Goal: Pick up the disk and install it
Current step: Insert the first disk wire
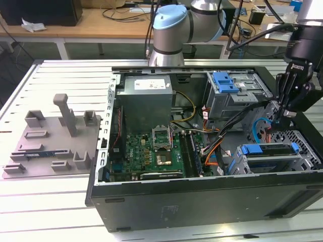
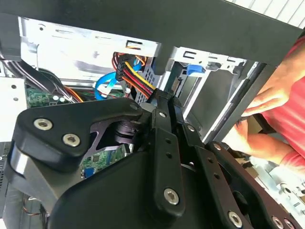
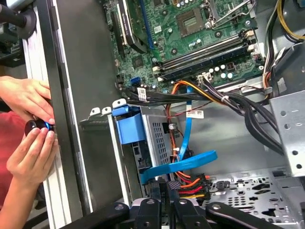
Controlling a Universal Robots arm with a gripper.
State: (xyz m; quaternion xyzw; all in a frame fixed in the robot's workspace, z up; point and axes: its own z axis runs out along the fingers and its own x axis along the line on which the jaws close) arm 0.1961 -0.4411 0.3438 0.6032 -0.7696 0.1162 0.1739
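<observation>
My gripper (image 1: pixel 278 121) hangs from my wrist (image 1: pixel 303 48) pointing nearly straight down, its black linkage bars broad near the wrist and narrowing toward the tips. In both wrist views my fingers (image 2: pixel 163 143) (image 3: pixel 153 202) run close alongside each other and come together at their ends, with something small between them. Well off to the exterior view's left of the gripper stands my arm joint (image 1: pixel 169 33), grey with a blue cap.
</observation>
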